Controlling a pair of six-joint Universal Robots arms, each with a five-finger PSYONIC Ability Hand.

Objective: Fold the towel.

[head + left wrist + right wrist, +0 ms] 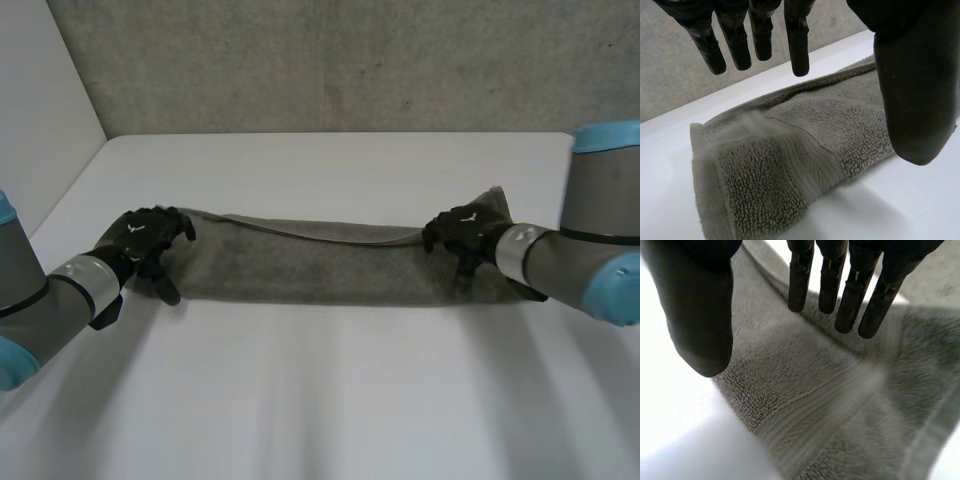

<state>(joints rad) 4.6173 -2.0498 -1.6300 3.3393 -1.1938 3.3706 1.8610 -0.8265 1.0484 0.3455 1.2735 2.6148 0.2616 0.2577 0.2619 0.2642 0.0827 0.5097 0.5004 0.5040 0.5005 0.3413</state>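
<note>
The left hand (pixel 145 240) is at the left end of the towel (pixel 310 268), near the left edge of the table (pixel 330 400). In the left wrist view the fingers (pixel 797 45) of this hand (pixel 917 90) are straight and the thumb stands well apart from them. They hold nothing. The towel (pixel 790 165) lies flat below the fingertips, and its short end with a woven band is under the hand.

The towel is a long grey strip, already folded along its length. It lies across the middle of the table from one hand to the other. The edge of the upper layer runs near the far long side. The near long side is almost straight. In front of it there is wide bare table, and behind it there is also bare table up to the wall (pixel 330 60).

The right hand (pixel 462 232) is over the right end of the towel, where one corner points toward the wall. In the right wrist view this hand (pixel 700 315) has straight fingers and the thumb apart, and it clamps nothing. The towel (pixel 805 390) lies under its palm and fingertips. I cannot tell if they touch it.
</note>
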